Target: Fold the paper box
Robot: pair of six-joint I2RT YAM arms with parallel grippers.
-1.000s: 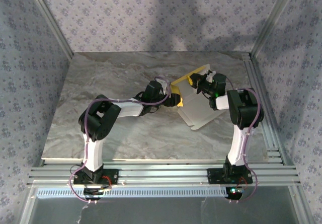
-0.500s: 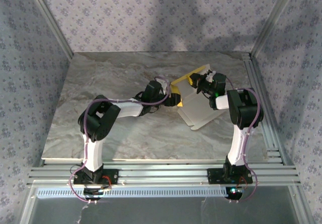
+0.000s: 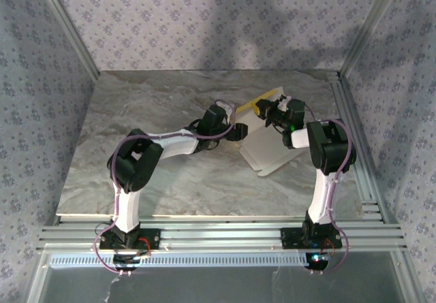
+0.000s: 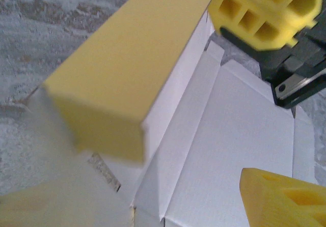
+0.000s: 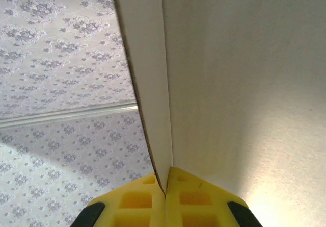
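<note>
The paper box lies half folded at the table's right centre, white face up, with a yellow flap raised at its far edge. My right gripper is shut on that raised card; in the right wrist view its yellow fingertips pinch the cream card edge. My left gripper is at the box's left side. In the left wrist view it is open, with the white panels ahead, a yellow wall standing at left, and the right gripper's fingers at top right.
The marble table is walled by patterned panels on three sides. An aluminium rail frame runs along the near edge and up the right side, close to the box.
My left gripper has moved up and slightly right, closing in on the box's left edge and covering the yellow flap there. The right gripper and its held card stay put.
</note>
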